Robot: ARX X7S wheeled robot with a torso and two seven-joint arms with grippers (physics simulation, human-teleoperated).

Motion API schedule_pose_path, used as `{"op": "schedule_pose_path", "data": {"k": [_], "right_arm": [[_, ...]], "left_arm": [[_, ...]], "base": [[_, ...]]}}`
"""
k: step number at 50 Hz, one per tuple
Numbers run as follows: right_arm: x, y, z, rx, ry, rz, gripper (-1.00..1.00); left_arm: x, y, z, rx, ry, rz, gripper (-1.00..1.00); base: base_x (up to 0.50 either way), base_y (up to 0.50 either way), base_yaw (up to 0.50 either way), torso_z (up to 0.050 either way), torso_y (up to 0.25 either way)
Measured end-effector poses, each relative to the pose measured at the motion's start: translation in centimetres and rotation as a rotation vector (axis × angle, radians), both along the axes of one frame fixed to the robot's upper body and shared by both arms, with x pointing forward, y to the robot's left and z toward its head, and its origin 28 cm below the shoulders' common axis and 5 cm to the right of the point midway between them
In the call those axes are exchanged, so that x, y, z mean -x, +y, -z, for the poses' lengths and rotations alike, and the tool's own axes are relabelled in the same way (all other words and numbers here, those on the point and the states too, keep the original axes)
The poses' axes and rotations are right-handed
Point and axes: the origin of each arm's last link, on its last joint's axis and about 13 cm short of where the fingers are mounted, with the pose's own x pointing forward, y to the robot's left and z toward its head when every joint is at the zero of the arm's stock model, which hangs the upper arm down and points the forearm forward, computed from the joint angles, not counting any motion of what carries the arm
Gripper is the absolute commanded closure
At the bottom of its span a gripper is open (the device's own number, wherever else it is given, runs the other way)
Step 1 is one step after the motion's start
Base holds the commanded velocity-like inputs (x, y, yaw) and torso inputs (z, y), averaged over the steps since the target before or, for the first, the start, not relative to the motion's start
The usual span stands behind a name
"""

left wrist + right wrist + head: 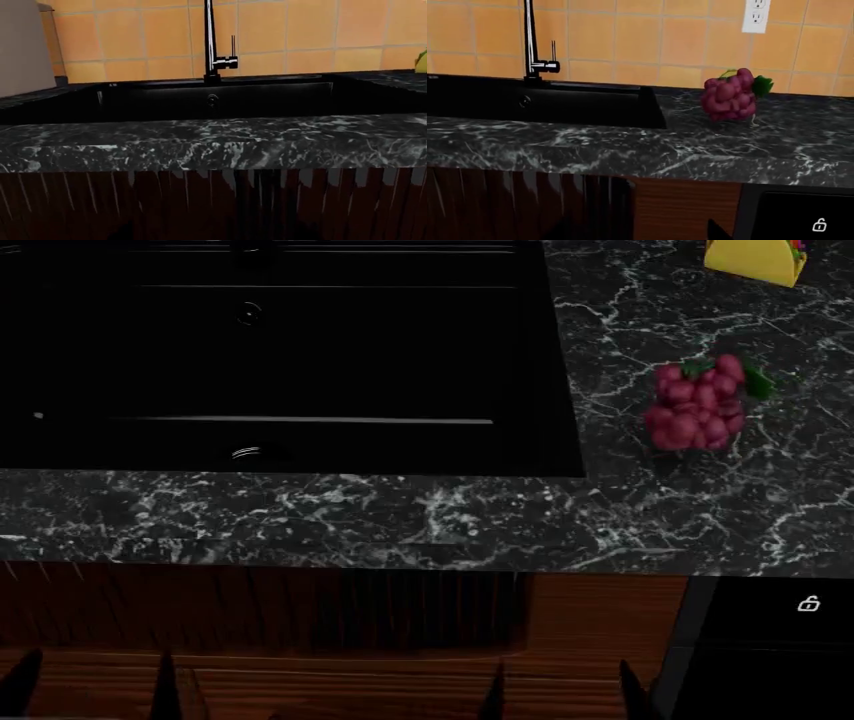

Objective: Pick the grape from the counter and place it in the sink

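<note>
The grape (697, 405), a dark pink-red bunch with green leaves, lies on the black marble counter (400, 515) to the right of the sink (334, 360). It also shows in the right wrist view (730, 95). The sink is a glossy black basin with a black faucet (212, 45). My left gripper (91, 692) and right gripper (561, 695) are low in front of the counter edge, below cabinet height. Only their dark fingertips show, spread wide apart and empty. Both right fingertips show in the right wrist view.
A yellow wedge-shaped item (758, 258) sits at the back right of the counter. Orange tiled wall with a white outlet (755, 15) stands behind. Wooden cabinet fronts (400, 615) and a dark panel (774, 650) are below the counter. A grey object (23, 45) stands left of the sink.
</note>
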Motion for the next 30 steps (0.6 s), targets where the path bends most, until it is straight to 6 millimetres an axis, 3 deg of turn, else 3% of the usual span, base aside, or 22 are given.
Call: {"op": "schedule_pose_path", "data": {"k": [30], "right_arm": [[-0.9, -1.6, -7.5, 0.018, -0.037, 0.047, -1.0]], "left_arm": [[-0.9, 4.0, -8.6, 0.015, -0.052, -0.157, -1.0]], "base": [[0.0, 0.0, 0.0, 0.0, 0.0]]}}
